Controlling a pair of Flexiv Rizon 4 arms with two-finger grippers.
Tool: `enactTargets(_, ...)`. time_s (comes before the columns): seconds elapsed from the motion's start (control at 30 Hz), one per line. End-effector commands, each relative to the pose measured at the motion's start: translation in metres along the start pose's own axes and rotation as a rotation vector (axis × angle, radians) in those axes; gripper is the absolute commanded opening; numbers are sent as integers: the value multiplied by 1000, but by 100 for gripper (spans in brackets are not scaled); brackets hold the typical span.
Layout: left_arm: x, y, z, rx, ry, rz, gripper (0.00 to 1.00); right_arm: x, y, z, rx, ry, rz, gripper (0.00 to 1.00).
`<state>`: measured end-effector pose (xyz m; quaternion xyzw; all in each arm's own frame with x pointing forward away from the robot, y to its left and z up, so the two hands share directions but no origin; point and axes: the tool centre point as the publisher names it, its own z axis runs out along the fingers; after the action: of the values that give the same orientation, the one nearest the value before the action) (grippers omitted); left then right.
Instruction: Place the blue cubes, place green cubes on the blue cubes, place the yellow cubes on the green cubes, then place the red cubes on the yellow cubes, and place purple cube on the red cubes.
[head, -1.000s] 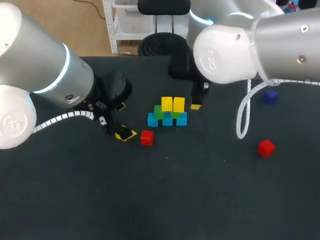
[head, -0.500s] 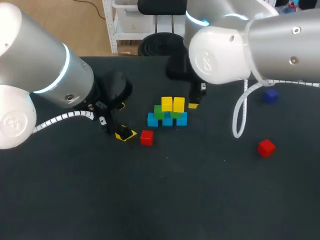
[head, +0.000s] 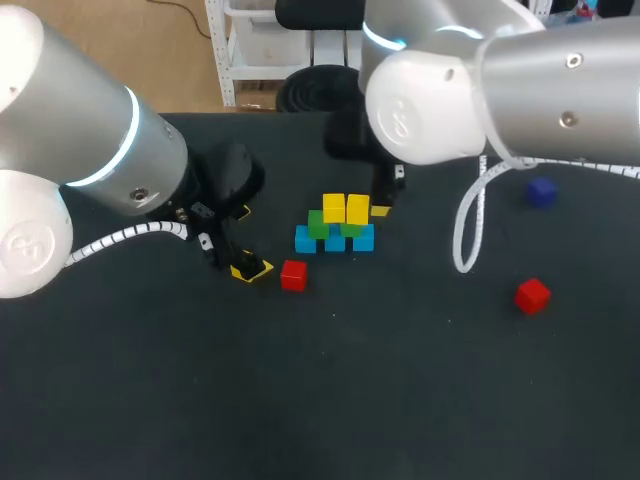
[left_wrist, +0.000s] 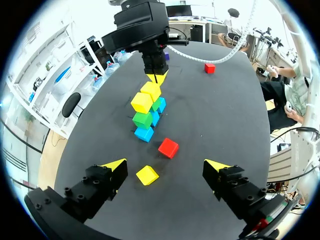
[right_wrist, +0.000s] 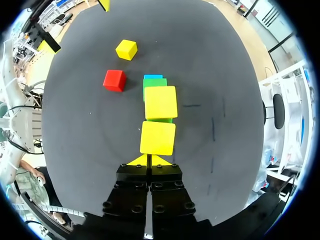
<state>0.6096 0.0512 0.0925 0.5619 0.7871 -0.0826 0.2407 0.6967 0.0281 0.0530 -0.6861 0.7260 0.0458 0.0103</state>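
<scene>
The stack has blue cubes (head: 305, 240) at the bottom, green cubes (head: 318, 225) on them and two yellow cubes (head: 346, 208) on top. My right gripper (head: 380, 210) is shut and empty, its tips (right_wrist: 149, 160) just right of the stack's right yellow cube (right_wrist: 157, 137). My left gripper (left_wrist: 165, 166) stands open over a loose yellow cube (left_wrist: 147, 175), which lies between its fingers without being gripped. A red cube (left_wrist: 168, 147) lies just to the right of it, beside the stack (left_wrist: 145, 107). A second red cube (head: 532, 295) and the purple cube (head: 541, 192) lie at the right.
The dark table (head: 400, 380) is bare along its front. My left arm's body (head: 110, 150) covers the table's left part, and my right arm's body (head: 480, 80) hangs over the back right.
My right gripper has moved left, closer to the stack's right yellow cube, and has closed fully. The left arm and the cubes have stayed put.
</scene>
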Motion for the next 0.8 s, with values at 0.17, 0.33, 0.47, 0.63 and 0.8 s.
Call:
enactTargets(0.17,-1,1,0,0,3,-1,100,-2,-2,-1,-3,4,-1,0)
enactTargets(0.33,-1,1,0,0,3,-1,100,-2,-2,-1,-2,5,0,0)
enactTargets(0.47,-1,1,0,0,3,-1,100,-3,-3,-1,-2,6,0,0)
enactTargets(0.63,-1,1,0,0,3,-1,100,-3,-3,-1,-2,5,1,0)
enactTargets(0.8,-1,1,0,0,3,-1,100,-3,-3,-1,-3,5,2,0)
